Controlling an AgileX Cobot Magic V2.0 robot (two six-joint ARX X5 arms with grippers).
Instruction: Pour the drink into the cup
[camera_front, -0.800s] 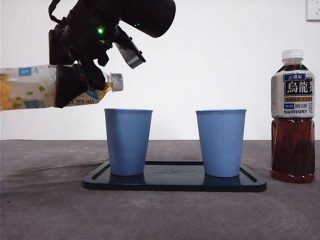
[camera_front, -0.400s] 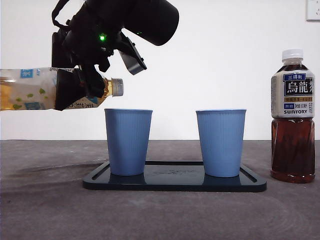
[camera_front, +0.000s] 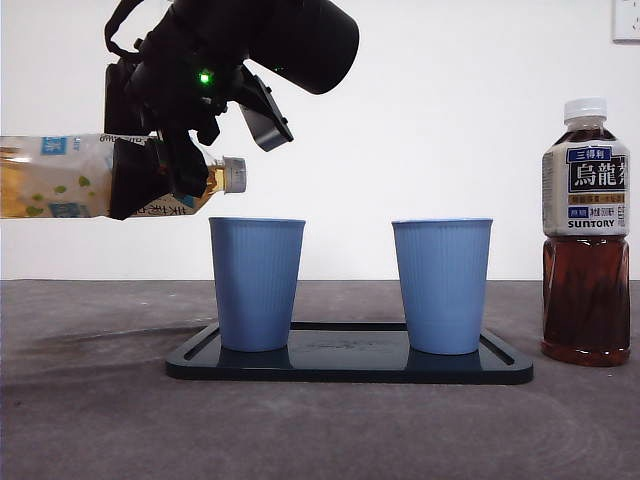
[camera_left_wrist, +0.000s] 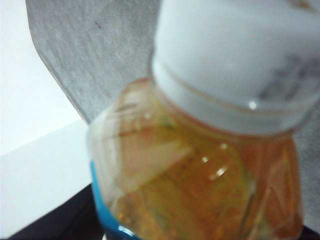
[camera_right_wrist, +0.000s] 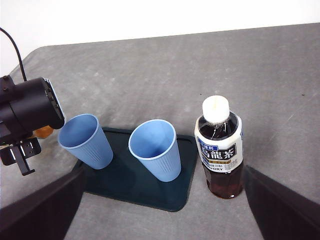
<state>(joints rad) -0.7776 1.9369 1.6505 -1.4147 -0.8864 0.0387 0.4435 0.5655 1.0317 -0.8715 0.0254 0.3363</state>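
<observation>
My left gripper (camera_front: 150, 176) is shut on a clear green-tea bottle (camera_front: 58, 178) and holds it lying level in the air. The white cap (camera_front: 233, 174) is on and points at the space just above the left blue cup (camera_front: 256, 283), near its left rim. The left wrist view is filled by the bottle's neck (camera_left_wrist: 200, 170) and cap (camera_left_wrist: 240, 60). A second blue cup (camera_front: 441, 285) stands to the right on the same black tray (camera_front: 350, 366). My right gripper (camera_right_wrist: 160, 210) is open and empty, high above the table, looking down on both cups (camera_right_wrist: 86, 141) (camera_right_wrist: 155, 149).
A capped dark oolong tea bottle (camera_front: 586, 240) stands upright on the grey table to the right of the tray; it also shows in the right wrist view (camera_right_wrist: 218, 147). The left arm's black body (camera_right_wrist: 27, 107) hangs beside the left cup.
Over the last second the left gripper and the bottle shifted slightly right and down, bringing the cap closer to the left cup's rim. Cups, tray and oolong bottle have not moved.
</observation>
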